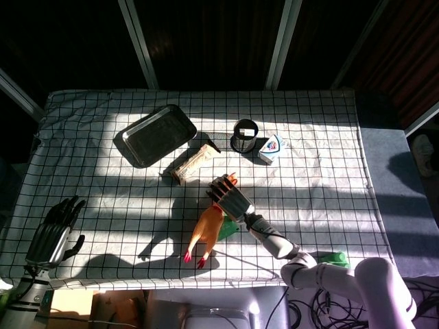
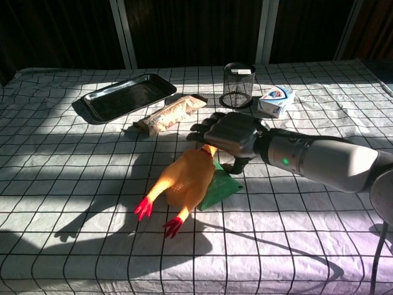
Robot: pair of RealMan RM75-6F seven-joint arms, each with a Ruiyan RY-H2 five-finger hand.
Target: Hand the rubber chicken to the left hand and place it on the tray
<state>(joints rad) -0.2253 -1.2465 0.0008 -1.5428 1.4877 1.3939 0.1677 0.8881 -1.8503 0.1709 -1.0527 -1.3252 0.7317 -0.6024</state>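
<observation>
I count: one orange rubber chicken (image 1: 208, 232), one dark metal tray (image 1: 155, 135), one black mesh cup (image 1: 245, 136), one wrapped snack packet (image 1: 191, 164), one small blue-and-white carton (image 1: 271, 148), one flat green card (image 2: 219, 189), one green object (image 1: 335, 258), two robot hands (image 1: 230, 198) (image 1: 51, 234).

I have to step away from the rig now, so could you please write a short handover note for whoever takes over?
Right hand: over the head and neck of the rubber chicken, fingers draped on it; a firm grip is not clear.
Left hand: open, holding nothing, at the table's near left edge.
Chicken lies on the cloth, partly over a green card.
Tray: far left, nothing in it.
Done: right hand has reached the chicken.
Left: grasp, lift, pass to left hand, place on tray.
</observation>
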